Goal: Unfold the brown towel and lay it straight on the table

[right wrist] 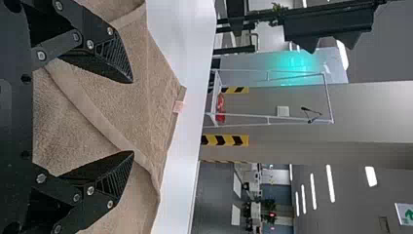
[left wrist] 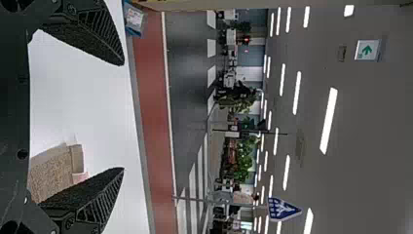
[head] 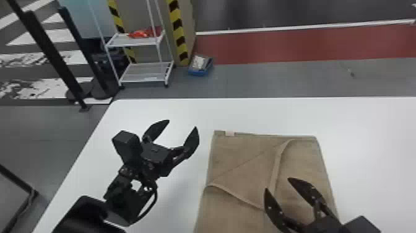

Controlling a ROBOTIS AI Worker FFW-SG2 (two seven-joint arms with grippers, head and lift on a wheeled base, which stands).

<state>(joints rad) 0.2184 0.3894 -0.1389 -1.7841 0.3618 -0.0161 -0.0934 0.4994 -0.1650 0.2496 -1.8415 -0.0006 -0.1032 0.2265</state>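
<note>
The brown towel (head: pixel 241 161) lies on the white table (head: pixel 185 111), right of centre in the head view, with folded flaps crossing its top layer and a pale tag at its far left corner. My left gripper (head: pixel 183 124) stands open to the left of the towel, nothing between its fingers. Over the towel's near right part is my right gripper (head: pixel 277 183), also open. In the left wrist view, the left gripper (left wrist: pixel 122 117) has a towel corner (left wrist: pixel 53 168) beyond one finger. In the right wrist view, the right gripper (right wrist: pixel 133 117) spreads before the towel (right wrist: pixel 122 102) and its folded edge.
Beyond the table's far edge stand a white shelf rack (head: pixel 145 41) with red items and a blue bin (head: pixel 200 65) on the floor. Black posts (head: pixel 55 55) rise past the table's left side.
</note>
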